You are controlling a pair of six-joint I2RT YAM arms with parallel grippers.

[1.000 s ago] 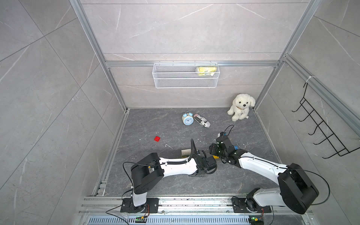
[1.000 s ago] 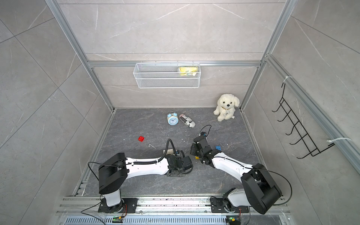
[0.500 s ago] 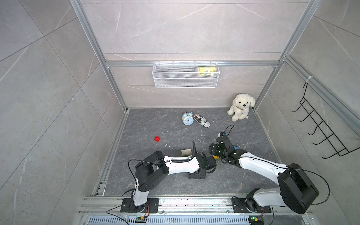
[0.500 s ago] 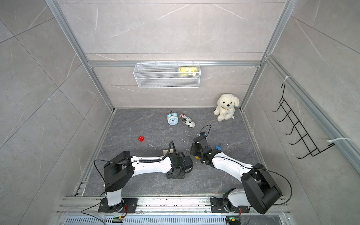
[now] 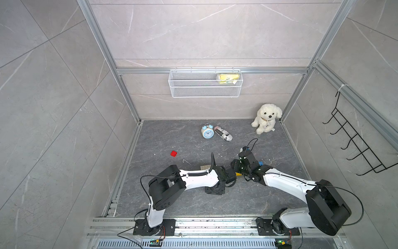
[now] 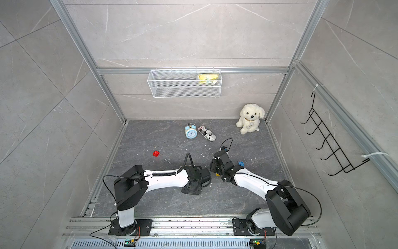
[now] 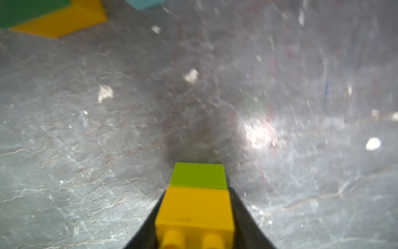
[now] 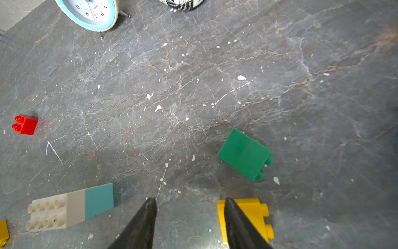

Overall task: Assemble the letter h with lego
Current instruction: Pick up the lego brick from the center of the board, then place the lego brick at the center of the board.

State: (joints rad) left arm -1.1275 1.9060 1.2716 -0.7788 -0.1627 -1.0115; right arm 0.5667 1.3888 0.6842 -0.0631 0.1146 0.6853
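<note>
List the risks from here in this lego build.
1. The left pincer grips the yellow-and-lime plastic brick stack by its yellow half only; pressing might twist it loose.
2. The open right pincer straddles bare floor, with a loose yellow studded brick by one finger; closing may shove it away.

Plush dog (image 5: 267, 118) in floor (image 5: 247, 200) back right corner. Alarm clock (image 5: 207, 131) and cylinder (image 5: 223, 133) on its side just beside each other near back edge, clock on the left. Wire basket (image 5: 204, 86) on back wall above them, packet (image 5: 228, 78) in its right end. Lone brick (image 5: 173, 153) left of centre, well apart from loose bricks (image 5: 238, 173) mid-floor toward the front. Two-brick stack (image 7: 197, 200) between fingers of left gripper (image 7: 197, 189), just in front of those.
</note>
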